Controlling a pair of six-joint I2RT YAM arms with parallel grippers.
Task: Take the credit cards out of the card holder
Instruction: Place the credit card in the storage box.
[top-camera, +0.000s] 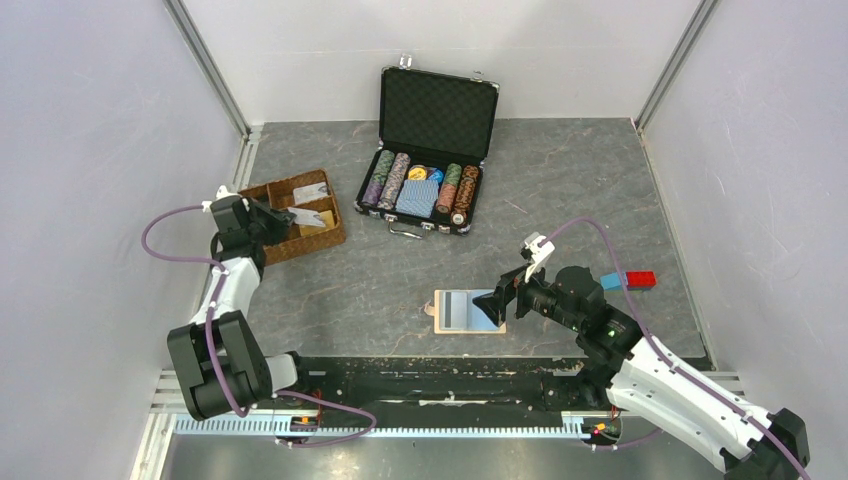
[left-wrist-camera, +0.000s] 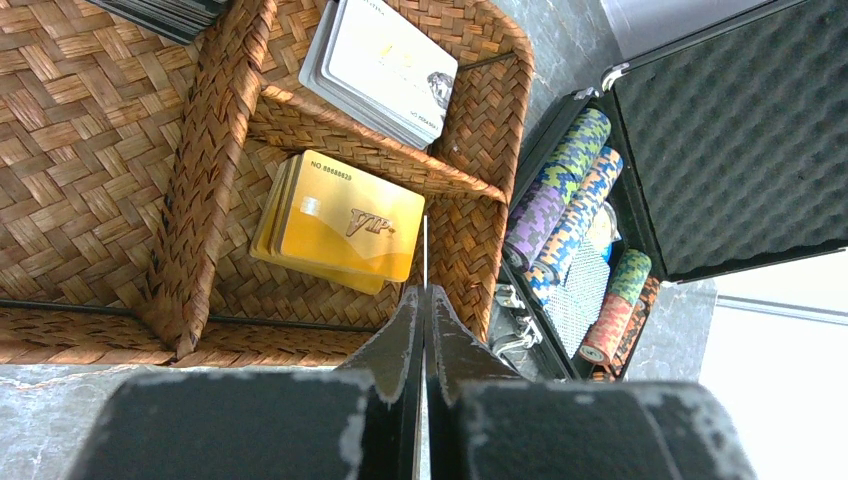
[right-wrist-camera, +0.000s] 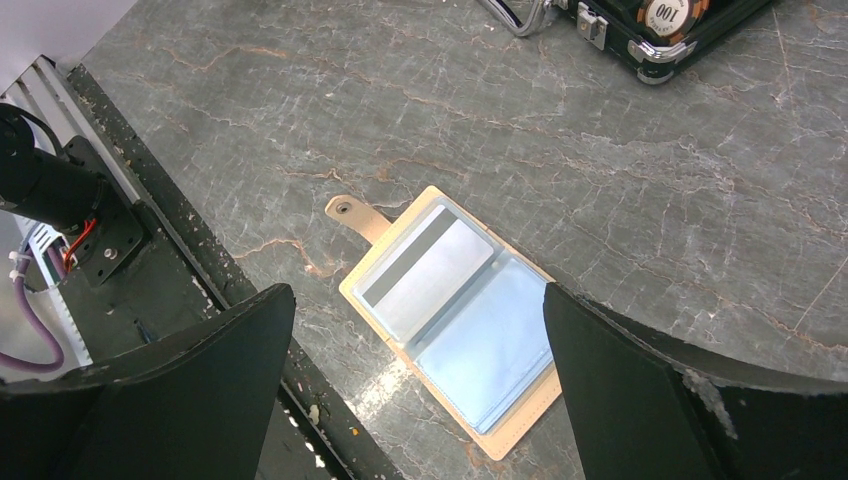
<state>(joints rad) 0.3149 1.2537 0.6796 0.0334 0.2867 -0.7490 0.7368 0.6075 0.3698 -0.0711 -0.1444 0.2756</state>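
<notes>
1. Right pincer: fingers spread wide, nothing between them. It hangs over item 2 near the front edge of the tabletop.

2. Card holder: tan wallet lying open and flat, pale blue-grey pockets face up, strap tab pointing away from its spine. Judged light and limp. It will likely slide or lift with a card unless pinned.

3. Credit card in holder: grey, with a dark stripe along one long side, seated in the pocket nearest the tab. Whether the neighbouring pocket holds anything cannot be told.
   - Handling: thin, stiff, light, slick plastic, lying flush, so it offers no purchase from above.
   - Best hold, in my judgement: a pinch on whichever short edge stands clear at the pocket mouth, then a pull parallel to the pocket. Which side the pocket opens on is not clear.

4. Red and blue blocks: beside the right arm, not part of the task.

5. Left pincer: fingers pressed together on a held card, seen edge-on as a thin pale line, above item 6.

6. Wicker tray: divided, at the left of the tabletop.
   - One compartment holds a gold VIP stack.
   - The next holds a white card stack.
   - A dark stack is only partly in view.
   - All judged rigid and slippery, apt to fan when nudged.

7. Black case: farthest from the arms, lid up. It holds rows of poker chips and a blue patterned deck.
</notes>
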